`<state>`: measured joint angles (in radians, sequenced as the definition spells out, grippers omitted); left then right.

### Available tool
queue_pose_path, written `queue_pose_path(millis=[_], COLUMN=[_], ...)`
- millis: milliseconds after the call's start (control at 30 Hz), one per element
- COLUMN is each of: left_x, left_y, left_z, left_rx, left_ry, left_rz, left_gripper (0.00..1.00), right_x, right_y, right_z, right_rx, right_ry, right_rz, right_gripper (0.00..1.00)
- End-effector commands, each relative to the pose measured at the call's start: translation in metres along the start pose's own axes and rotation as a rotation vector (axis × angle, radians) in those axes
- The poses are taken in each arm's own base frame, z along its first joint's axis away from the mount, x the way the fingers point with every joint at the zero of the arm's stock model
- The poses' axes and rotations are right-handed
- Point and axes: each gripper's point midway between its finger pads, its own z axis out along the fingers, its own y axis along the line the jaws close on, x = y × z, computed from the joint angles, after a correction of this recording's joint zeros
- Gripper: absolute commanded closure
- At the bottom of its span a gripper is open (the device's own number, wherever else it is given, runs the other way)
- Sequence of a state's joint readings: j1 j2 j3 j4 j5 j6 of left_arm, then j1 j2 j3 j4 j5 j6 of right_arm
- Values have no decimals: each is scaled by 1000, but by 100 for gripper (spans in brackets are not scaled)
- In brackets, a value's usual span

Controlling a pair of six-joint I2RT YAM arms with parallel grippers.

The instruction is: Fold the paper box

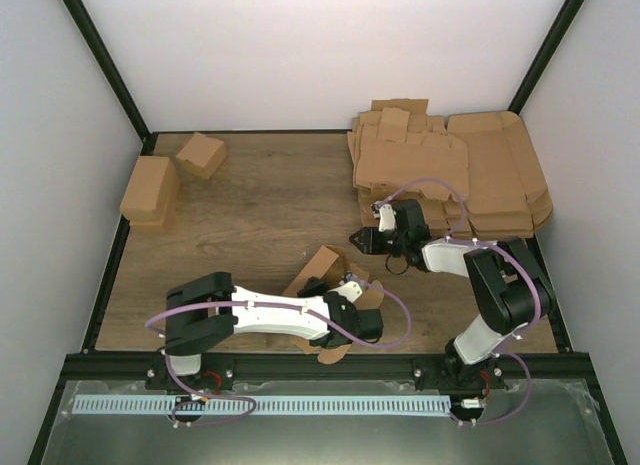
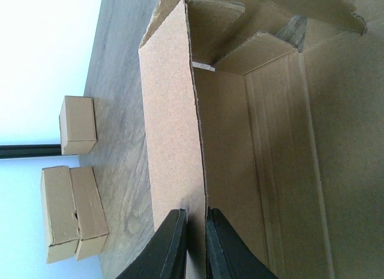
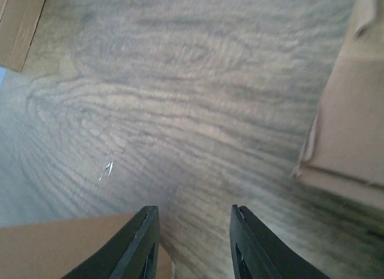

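— Item one: what are we entering?
— We are entering the paper box [image 1: 325, 263]. It is lying on the desk [image 1: 250, 225] near the front middle, under the left arm's wrist, partly folded into an open tray.

— Which way is it running?
— In the left wrist view its long axis is running straight away from the fingers. One long side wall is standing up, and the hollow is opening toward the right of that view. In the top view the arm is covering too much for us to give the axis.

— Item two: the pincers?
— The left pincer [image 2: 196, 225] is pinching the near end of that wall, its fingers nearly together with only the cardboard between them. The right pincer [image 3: 195, 237] is hanging spread apart over bare wood, gripping nothing, near the box on its right.

— Other stock?
— We are listing a heap of flat sheets [image 1: 450, 170] at the far right and folded cartons [image 1: 150, 190] at the far left.
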<state>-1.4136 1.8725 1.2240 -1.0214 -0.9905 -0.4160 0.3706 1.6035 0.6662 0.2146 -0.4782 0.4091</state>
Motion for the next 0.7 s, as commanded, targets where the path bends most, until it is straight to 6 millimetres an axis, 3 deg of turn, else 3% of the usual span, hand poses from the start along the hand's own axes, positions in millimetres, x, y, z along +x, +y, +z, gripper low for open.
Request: queue_pose_path(millis=[0,200,667], left_x=[-8,-12,-12], left_y=[-8,-7,-11], left_z=[-3,-5,-4], left_rx=[63,67,86], left_ry=[-15,-25,-27], left_rz=[-47,-51,-53], left_gripper=[90,90,90], right_x=[9,40,61], right_y=[25,44,43], right_z=[1,-3,-9], right_rx=[-148,-214,-174], right_ry=[28,69,15], right_rz=[-48,-118,-242], right_gripper=[65,66,67])
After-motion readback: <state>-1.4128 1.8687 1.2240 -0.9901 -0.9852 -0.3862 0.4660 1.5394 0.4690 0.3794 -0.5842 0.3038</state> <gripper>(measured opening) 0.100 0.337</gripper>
